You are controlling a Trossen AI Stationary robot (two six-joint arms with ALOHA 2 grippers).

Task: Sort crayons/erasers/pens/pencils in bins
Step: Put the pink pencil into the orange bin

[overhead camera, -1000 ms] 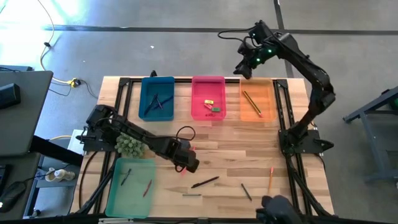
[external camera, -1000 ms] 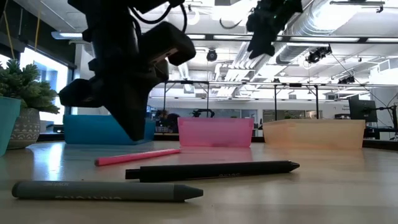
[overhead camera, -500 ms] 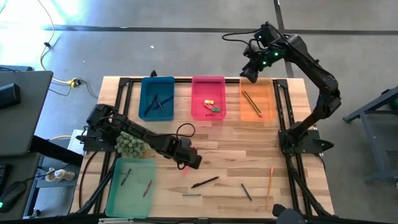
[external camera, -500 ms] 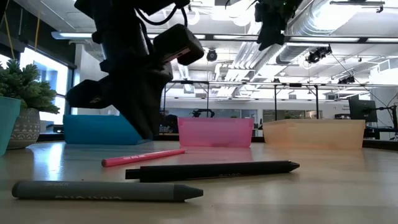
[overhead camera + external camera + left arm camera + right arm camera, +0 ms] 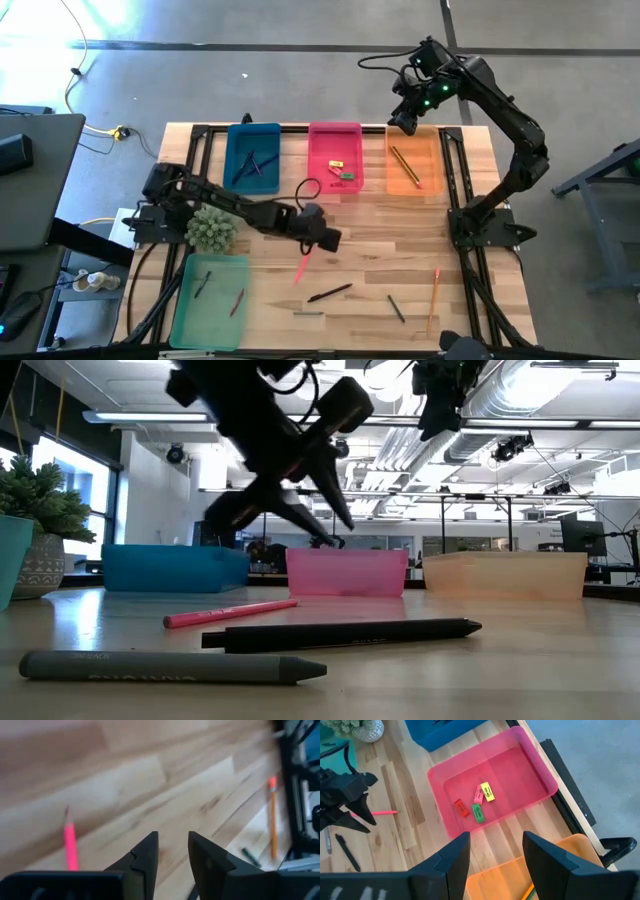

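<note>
My left gripper (image 5: 333, 241) hovers open over the bare wood in mid table, just right of a pink crayon (image 5: 301, 267) that lies flat there; nothing is between its fingers (image 5: 150, 851). Nearer the front edge lie a black pen (image 5: 330, 293), a grey crayon (image 5: 308, 313), a dark stick (image 5: 396, 307) and an orange pencil (image 5: 435, 288). My right gripper (image 5: 403, 122) hangs open high above the far edge, between the pink bin (image 5: 334, 182) and the orange bin (image 5: 424, 150). Erasers (image 5: 477, 802) lie in the pink bin.
The blue bin (image 5: 236, 140) with pens stands at the far left. An orange pencil (image 5: 404, 165) lies in the orange bin. The green bin (image 5: 190, 315), near left, holds two short sticks. A small potted plant (image 5: 210, 232) stands beside my left arm.
My left gripper has opened, risen off the table by the pink crayon and swung toward the table's right and far side, tipping less steeply. The pink crayon has slid a little and lies flat. My right gripper drifted slightly toward the right.
</note>
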